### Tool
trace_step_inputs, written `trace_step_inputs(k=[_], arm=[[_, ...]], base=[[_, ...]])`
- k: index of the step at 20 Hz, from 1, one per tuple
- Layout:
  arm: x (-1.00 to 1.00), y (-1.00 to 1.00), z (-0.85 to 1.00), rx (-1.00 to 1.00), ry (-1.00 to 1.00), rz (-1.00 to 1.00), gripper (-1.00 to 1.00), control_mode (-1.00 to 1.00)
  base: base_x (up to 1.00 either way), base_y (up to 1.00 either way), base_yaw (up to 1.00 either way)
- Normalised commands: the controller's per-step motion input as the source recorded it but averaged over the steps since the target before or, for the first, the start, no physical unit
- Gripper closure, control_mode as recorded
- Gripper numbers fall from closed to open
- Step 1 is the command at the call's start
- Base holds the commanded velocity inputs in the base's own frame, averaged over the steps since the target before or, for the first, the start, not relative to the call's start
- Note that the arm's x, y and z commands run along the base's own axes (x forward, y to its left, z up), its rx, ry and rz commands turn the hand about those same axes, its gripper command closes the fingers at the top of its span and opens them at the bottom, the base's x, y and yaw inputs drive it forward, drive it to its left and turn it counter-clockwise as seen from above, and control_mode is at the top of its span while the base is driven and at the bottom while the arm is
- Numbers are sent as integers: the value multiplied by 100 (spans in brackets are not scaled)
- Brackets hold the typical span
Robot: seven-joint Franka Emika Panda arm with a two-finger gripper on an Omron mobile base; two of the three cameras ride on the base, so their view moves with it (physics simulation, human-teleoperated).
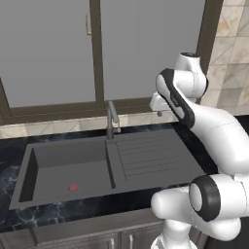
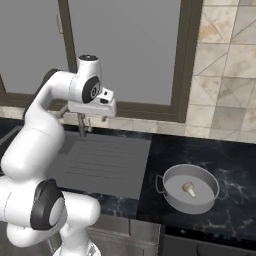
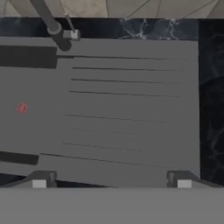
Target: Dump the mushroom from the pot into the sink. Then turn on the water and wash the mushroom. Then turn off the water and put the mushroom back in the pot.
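Note:
The grey pot (image 2: 172, 196) stands on the dark counter to the right of the sink (image 2: 100, 162), and the small beige mushroom (image 2: 189, 188) lies inside it. My gripper (image 2: 95, 118) hangs high over the sink's ribbed drainboard (image 1: 151, 155), close to the faucet (image 1: 112, 119) and well left of the pot. In the hand view my gripper (image 3: 110, 181) is open, its fingertips (image 3: 39, 179) far apart with nothing between them, looking down on the drainboard (image 3: 131, 105). The basin (image 1: 29, 168) holds just the red drain mark (image 1: 73, 186).
A large window with a dark frame (image 1: 97, 53) runs behind the sink. Tiled wall (image 2: 225, 75) rises behind the pot. The black marble counter (image 2: 240, 150) surrounds sink and pot; its front edge is near the base.

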Motion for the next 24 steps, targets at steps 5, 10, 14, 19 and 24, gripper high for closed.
trace_step_inputs(k=[5, 10, 14, 19, 24], arm=[[8, -59, -1, 0, 1, -4, -100, -100], [0, -53, -8, 0, 1, -6, -100, -100], [0, -40, -16, 0, 4, -7, -100, -100], [0, -43, -8, 0, 0, -7, -100, -100], [0, -41, -8, 0, 0, -6, -100, -100]], base=[[0, 0, 0], [0, 0, 0], [0, 0, 0], [0, 0, 0], [0, 0, 0]])
